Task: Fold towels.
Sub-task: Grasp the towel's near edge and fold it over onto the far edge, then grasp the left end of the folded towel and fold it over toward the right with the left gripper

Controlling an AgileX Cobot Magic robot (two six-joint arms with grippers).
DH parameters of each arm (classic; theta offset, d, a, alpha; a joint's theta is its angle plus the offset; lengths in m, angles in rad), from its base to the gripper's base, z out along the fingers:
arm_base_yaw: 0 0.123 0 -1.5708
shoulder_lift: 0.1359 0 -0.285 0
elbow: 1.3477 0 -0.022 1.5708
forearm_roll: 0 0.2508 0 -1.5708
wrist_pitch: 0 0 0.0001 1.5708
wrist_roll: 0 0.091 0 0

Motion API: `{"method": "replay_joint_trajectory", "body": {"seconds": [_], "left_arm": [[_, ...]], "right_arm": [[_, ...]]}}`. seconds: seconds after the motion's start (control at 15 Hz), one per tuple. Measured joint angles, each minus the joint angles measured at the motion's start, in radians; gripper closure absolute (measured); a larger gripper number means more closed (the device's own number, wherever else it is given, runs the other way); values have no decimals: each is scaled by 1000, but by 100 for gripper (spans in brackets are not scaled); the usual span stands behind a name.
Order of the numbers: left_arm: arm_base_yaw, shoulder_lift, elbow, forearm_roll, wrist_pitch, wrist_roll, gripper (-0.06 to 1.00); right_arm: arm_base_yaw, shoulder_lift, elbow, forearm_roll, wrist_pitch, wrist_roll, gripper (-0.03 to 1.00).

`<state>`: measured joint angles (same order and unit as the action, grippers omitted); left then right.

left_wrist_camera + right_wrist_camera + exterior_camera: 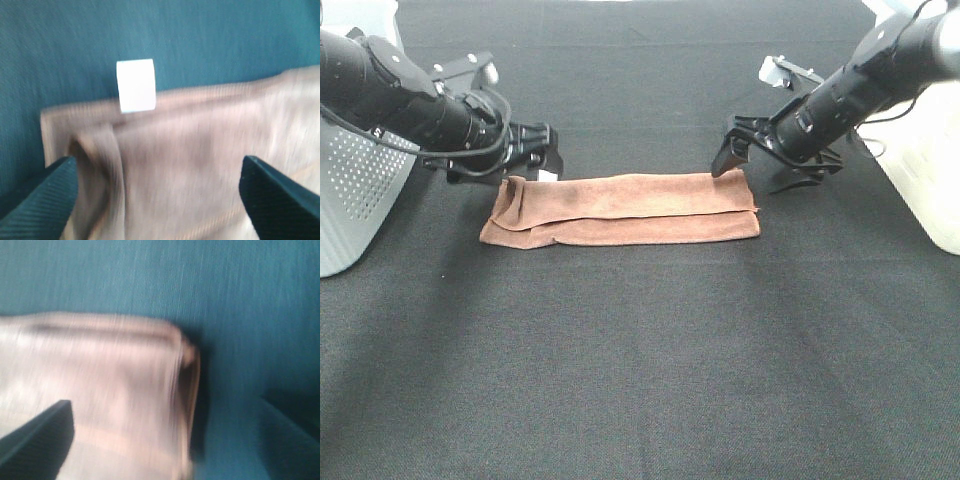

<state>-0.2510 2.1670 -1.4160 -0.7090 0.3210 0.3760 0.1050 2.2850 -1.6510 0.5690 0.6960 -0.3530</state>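
Where the dark woven bench (640, 380) carries the work, a grey perforated basket (350, 200) is seen at its left edge and a white container (930, 170) at its right. Between them, on the far half of the bench, the reddish-brown microfibre towel (625, 208) is laid as a long double-layered band. Its long axis runs left to right across the exterior view; the left end is rumpled, the right end squared. The left pincer (538, 158) is placed at the far left corner and the right pincer (752, 165) at the far right corner, so the towel lies between both and neither arm is clearly nearer. In both wrist views the jaws are spread wide over cloth with nothing gripped, though blur hides any fingertip contact. A small white tag (136, 85) projects from the far edge at the left corner. An end-to-end fold across the long axis is judged the next step.
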Motion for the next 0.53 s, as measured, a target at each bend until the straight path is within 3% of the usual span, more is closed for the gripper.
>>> {"method": "replay_joint_trajectory", "body": {"seconds": [0.13, 0.27, 0.4, 0.53], "left_arm": [[22, 0, 0, 131, 41, -184, 11], [58, 2, 0, 186, 53, -318, 12], [60, 21, -24, 195, 72, -344, 17], [59, 89, -101, 196, 167, -347, 22]], "right_arm": [[0, -29, 0, -89, 63, 86, 5], [0, -38, 0, -135, 94, 131, 5], [0, -38, 0, -144, 107, 138, 5], [0, -38, 0, -150, 118, 139, 5]]}}
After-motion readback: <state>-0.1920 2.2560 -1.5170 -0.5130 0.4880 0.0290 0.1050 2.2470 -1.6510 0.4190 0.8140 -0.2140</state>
